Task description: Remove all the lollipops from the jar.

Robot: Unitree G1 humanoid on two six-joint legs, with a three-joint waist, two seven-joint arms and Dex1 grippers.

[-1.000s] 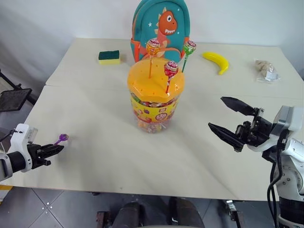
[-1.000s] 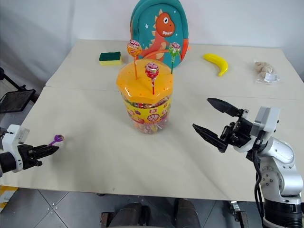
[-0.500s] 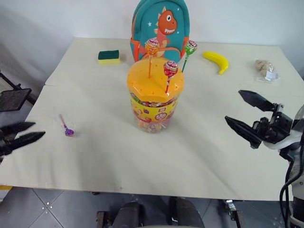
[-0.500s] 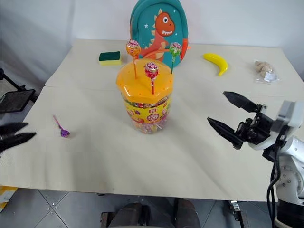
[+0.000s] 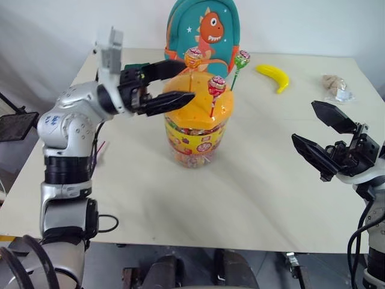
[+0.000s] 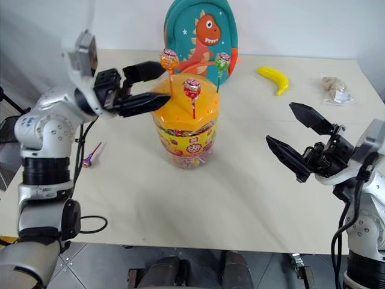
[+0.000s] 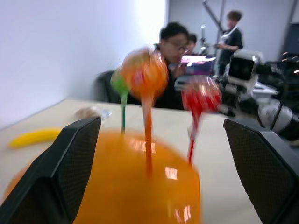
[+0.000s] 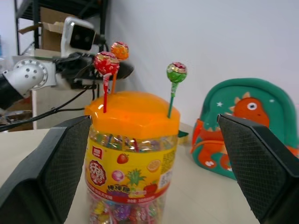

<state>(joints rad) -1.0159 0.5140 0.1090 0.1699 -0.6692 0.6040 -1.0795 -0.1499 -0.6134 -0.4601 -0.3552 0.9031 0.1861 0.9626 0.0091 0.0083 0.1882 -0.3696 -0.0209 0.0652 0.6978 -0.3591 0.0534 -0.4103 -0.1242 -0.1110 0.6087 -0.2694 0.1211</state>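
At the table's centre the jar holds three lollipops in its lid, a purple one lying left, while the left gripper, spread wide and empty, lines up on the orange lollipop; it must close on the stick and lift, and the right gripper waits agape.

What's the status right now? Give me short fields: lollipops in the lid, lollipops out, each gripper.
jar: jar upright mid-table
in lid: orange lollipop, red lollipop, green lollipop, all standing in the lid
out: purple lollipop lying on the table, on the robot's left of the jar
left gripper: left gripper open, empty, at the lid beside the orange stick
right gripper: right gripper open, empty, off to the jar's right
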